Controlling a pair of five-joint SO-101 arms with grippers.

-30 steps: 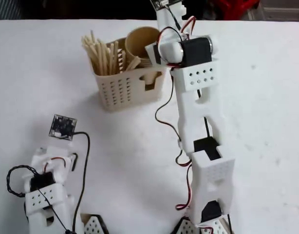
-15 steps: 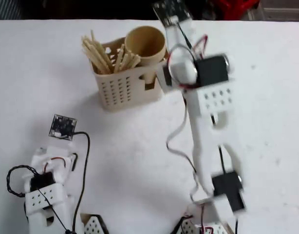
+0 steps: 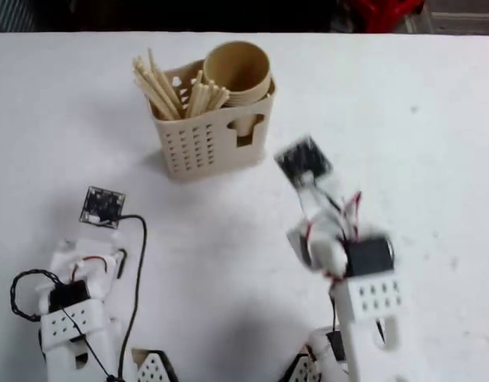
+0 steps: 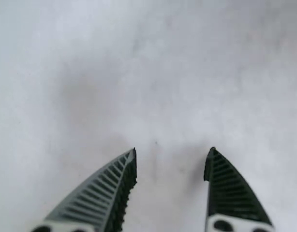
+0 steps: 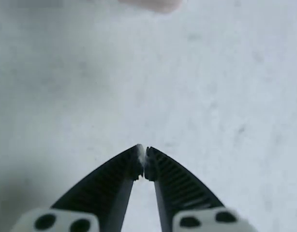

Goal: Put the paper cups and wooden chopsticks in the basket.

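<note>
The right arm [image 3: 350, 259] pulled back from the basket [image 3: 206, 145] toward its base, right gripper [image 5: 143, 162] pinched closed on nothing. Left gripper [image 4: 170, 153] sat parted, empty. Paper cups [image 3: 237, 68] and chopsticks [image 3: 168, 89] stood in the basket; a careless swing could have tipped it.

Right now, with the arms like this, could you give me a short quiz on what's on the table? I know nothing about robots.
1. True or false: the paper cups sit inside the basket.
2. The right gripper is: A) open, B) shut on nothing, C) shut on a chopstick.
3. Where do the wooden chopsticks stand, and which gripper is open?
Key: 1 true. 2 B. 3 In the basket, beside the cups; the left gripper.
</note>
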